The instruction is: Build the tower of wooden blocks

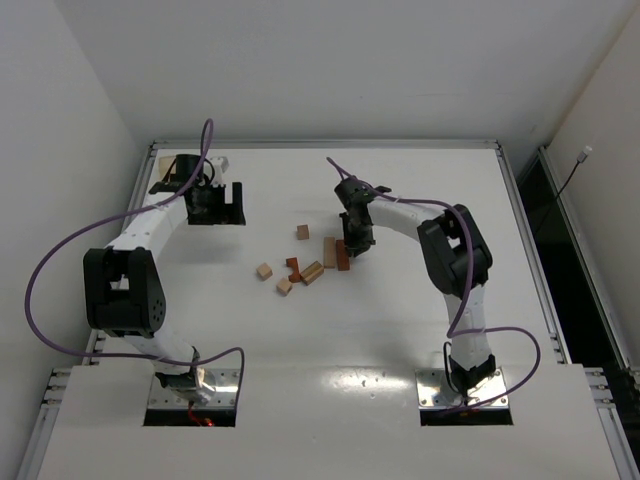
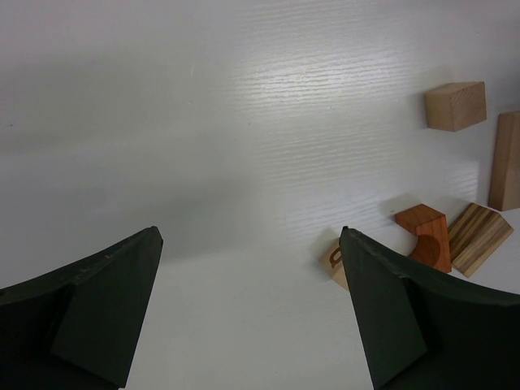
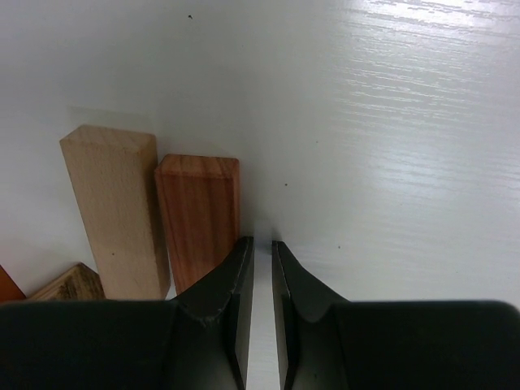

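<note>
While the right gripper [image 3: 262,244] hangs low over the white wood-grain table [image 3: 390,122], its two black fingers stand almost together, with only a thin slit between them and nothing held in it. Just to the left of those fingers, in the wrist view, lies a reddish-brown wooden bar [image 3: 199,215], close enough that contact cannot be ruled out. A light tan wooden bar [image 3: 114,203] lies alongside it, the two parallel and practically touching.

Seen from above, this pair sits at the right end of a loose scatter of small wooden blocks [image 1: 300,265] near the middle of the table: tan cubes, a striped piece and a reddish-brown arched piece, all lying singly. No tower stands yet — nothing is stacked on anything.

Well off to the left, the left gripper [image 1: 238,203] hovers with its jaws spread wide and empty over bare table, the scatter off to one side of it.

The step in hand looks like pushing the reddish-brown bar against the tan one with the shut fingers. To do it well, the right gripper should probably stay shut, keep low against the bar's long side near its middle, and push straight across. The tan neighbour leaves little room to move — a short, gentle nudge may do.
</note>
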`<state>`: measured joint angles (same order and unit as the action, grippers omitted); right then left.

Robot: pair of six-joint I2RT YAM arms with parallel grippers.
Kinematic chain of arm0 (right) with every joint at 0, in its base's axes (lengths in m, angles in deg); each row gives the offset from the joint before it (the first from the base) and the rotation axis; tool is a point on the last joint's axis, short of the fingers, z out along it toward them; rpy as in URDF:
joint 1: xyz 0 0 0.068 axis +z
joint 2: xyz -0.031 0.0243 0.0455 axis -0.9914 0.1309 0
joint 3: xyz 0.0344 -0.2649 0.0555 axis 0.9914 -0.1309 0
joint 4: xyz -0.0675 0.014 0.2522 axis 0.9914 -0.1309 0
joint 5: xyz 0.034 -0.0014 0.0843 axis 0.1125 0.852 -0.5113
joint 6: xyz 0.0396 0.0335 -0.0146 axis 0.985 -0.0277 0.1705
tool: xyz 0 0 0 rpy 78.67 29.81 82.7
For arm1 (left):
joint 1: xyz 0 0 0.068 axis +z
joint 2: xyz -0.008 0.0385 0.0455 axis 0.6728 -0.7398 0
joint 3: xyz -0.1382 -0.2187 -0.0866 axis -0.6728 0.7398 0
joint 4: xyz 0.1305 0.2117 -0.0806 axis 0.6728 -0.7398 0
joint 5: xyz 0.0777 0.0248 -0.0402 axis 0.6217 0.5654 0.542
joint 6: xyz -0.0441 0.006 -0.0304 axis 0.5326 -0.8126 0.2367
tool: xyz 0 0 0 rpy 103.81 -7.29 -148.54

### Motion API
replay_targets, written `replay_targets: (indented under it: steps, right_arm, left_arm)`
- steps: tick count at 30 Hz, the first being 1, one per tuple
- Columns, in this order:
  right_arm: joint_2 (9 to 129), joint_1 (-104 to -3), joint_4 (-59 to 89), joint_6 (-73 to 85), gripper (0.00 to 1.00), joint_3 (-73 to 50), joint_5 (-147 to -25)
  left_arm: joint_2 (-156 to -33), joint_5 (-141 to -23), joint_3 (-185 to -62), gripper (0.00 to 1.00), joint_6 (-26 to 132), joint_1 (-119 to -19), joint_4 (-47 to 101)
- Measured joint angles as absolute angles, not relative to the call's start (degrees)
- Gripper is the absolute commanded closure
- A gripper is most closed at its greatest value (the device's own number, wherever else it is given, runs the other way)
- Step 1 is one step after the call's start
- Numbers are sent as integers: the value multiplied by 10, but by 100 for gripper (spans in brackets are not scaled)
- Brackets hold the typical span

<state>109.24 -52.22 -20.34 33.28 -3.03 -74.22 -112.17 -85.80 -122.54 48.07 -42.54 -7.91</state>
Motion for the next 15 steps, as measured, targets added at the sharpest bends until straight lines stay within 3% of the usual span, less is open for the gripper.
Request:
replay_targets:
  steps: [15]
  right_arm:
    - [1095,-511,-203,341,84,-26,-751]
  left_arm:
    - [-1122,-859,-1225,11,480,-425,-79]
